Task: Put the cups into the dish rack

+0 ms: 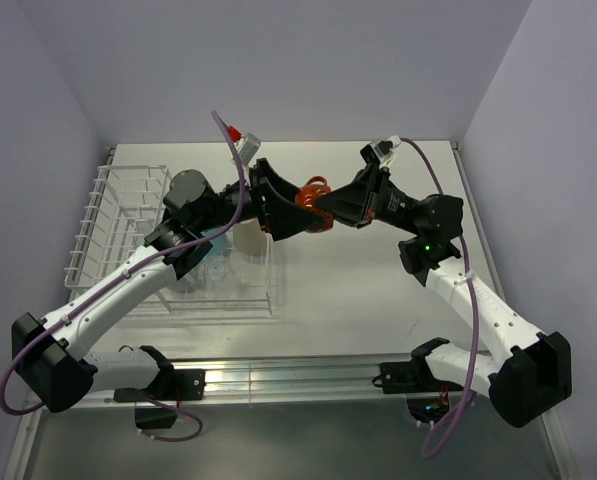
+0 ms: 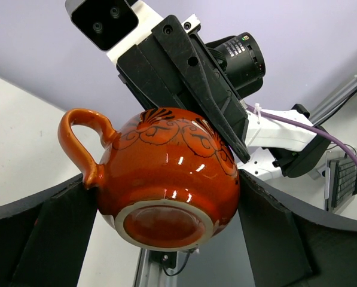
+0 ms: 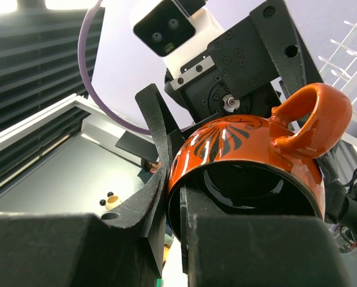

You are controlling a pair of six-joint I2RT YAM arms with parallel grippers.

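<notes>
**Top view.** The red-orange cup (image 1: 316, 195) hangs in the air above the white table (image 1: 378, 290), between the two arms and to the right of the dish rack (image 1: 108, 215). Its long axis lies roughly level, running left to right. The base points toward the left gripper (image 1: 296, 205) and the mouth toward the right gripper (image 1: 326, 210). The handle loop is on the far side. Light blue cups (image 1: 210, 262) sit inside the rack, under the left arm. The walls (image 1: 328, 70) are pale lilac. A metal rail (image 1: 278, 375) runs along the near table edge.

**Left wrist view.** The glazed base ring faces the camera and the handle (image 2: 76, 140) points left. The left gripper's fingers (image 2: 46, 239) stand spread wide on either side of the body, released. Whether they touch it cannot be told.

**Right wrist view.** The dark mouth faces the camera and the handle points to the upper right. The right gripper is clenched on the rim, with one finger (image 3: 256, 251) inside the mouth and the other outside the wall.
</notes>
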